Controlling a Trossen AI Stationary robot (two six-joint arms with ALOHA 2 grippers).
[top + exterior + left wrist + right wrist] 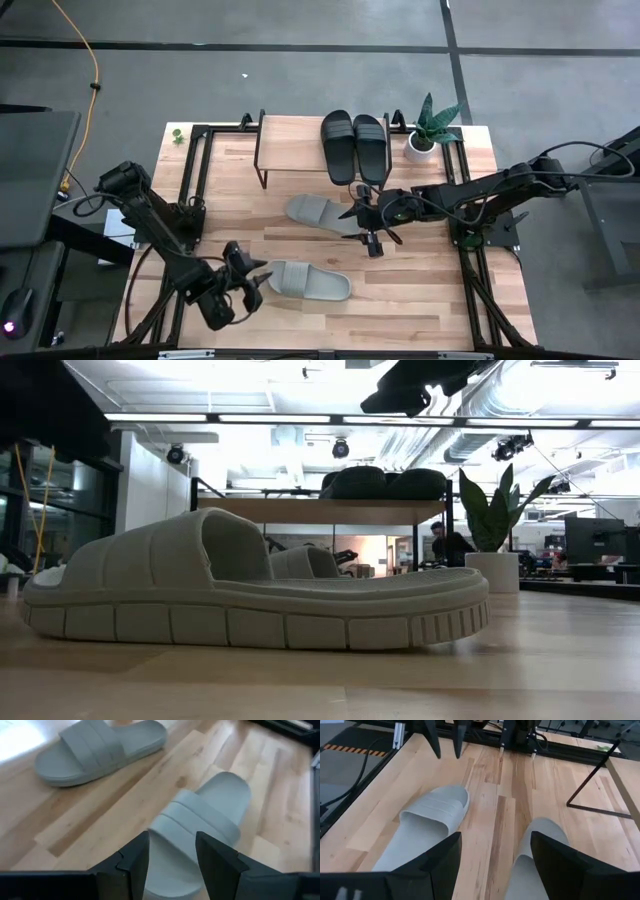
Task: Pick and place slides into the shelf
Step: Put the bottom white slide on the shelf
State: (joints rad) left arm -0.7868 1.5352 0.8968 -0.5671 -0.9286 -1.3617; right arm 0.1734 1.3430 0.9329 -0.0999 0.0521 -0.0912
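The 2 black slip-on slides [354, 144] already sit on the low light-wood shelf [290, 140]; the 2 light grey ribbed-strap slides lie on the wooden desk [420, 290]. The left gripper [252, 281], fingers parted, hovers at the near grey slide [308, 283]; next it must close on it. The right gripper [371, 222], fingers partly open, hangs over the far grey slide [322, 214].

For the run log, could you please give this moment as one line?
black slides: on shelf | grey slides: on table | left gripper: open at near slide | right gripper: open over far slide
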